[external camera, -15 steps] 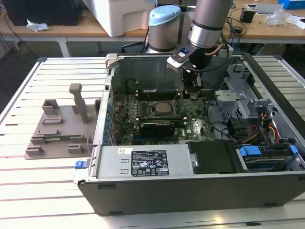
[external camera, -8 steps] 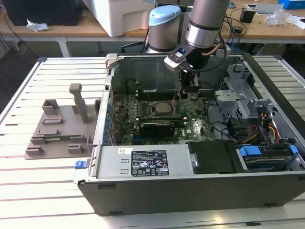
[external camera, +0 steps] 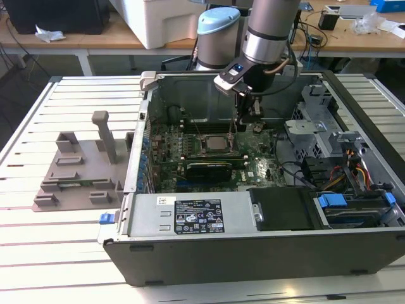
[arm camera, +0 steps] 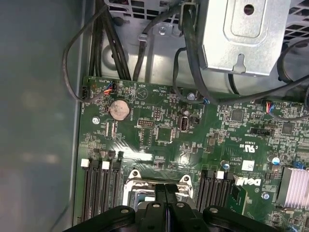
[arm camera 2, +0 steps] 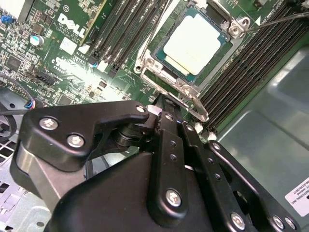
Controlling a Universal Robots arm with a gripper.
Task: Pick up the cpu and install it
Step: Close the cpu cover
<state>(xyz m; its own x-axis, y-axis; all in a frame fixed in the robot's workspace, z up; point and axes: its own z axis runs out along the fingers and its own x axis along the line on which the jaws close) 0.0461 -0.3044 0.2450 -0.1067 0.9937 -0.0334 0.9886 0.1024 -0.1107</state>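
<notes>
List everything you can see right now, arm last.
cpu: one, silver-white, seated in the motherboard socket.
motherboard: one, green, inside the case.
computer case: one, dark grey, open, on the table.
moulded tray: one, grey, on the table at the exterior view's left of the case.
table: one, white, slatted.
coin cell: one, silver, on the motherboard.
gripper: one, black, shut, near the socket.
arm: one, silver-grey, reaching into the case.
</notes>
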